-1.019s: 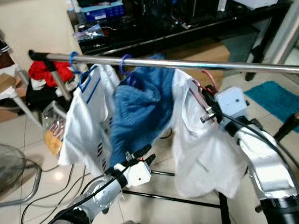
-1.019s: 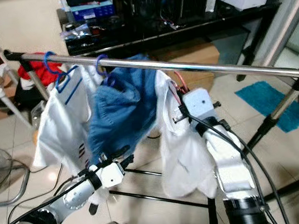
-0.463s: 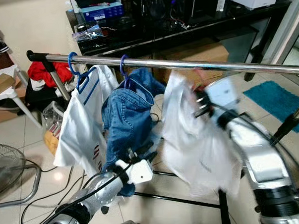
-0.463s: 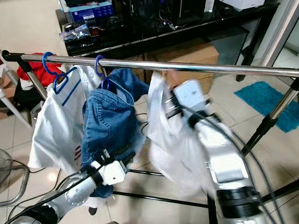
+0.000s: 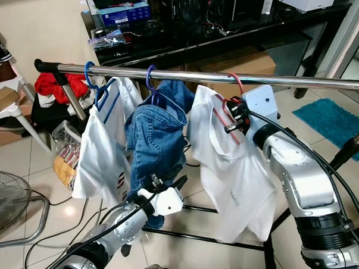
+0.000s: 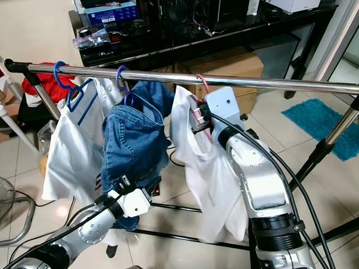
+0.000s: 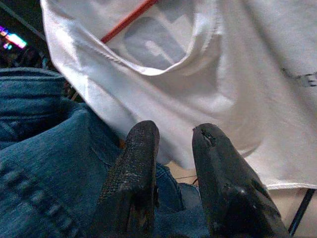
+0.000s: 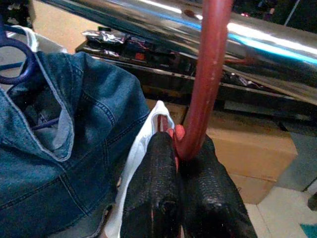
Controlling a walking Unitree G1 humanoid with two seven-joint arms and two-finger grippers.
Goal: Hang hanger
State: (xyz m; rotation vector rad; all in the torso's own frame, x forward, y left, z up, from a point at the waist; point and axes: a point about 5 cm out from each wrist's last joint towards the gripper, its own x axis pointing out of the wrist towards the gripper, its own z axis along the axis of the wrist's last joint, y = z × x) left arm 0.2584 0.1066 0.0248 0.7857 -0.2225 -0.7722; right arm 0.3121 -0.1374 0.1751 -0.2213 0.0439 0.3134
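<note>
A red hanger [image 5: 232, 83] carries a white T-shirt [image 5: 238, 173], and its hook is in front of the chrome rail [image 5: 296, 80]. My right gripper [image 5: 229, 121] is just under the rail, shut on the hanger's neck; in the right wrist view the red hook [image 8: 205, 74] rises from between the closed fingertips [image 8: 163, 163] up to the rail [image 8: 148, 15]. Lower down, my left gripper [image 5: 168, 182] stands open at the bottom of a denim jacket [image 5: 153, 138]. In the left wrist view its fingers [image 7: 141, 148] are apart, with denim and white cloth behind them.
The rail holds a white shirt [image 5: 103, 150] on a blue hanger and the denim jacket on a purple one. A black desk [image 5: 223, 37] and a cardboard box stand behind. A fan [image 5: 10, 207] and cables lie on the floor at left, and a teal mat [image 5: 334, 119] at right.
My right arm carried the white shirt leftward along the rail, and the red hook now is in front of it. The denim jacket has swung back to hang straight.
</note>
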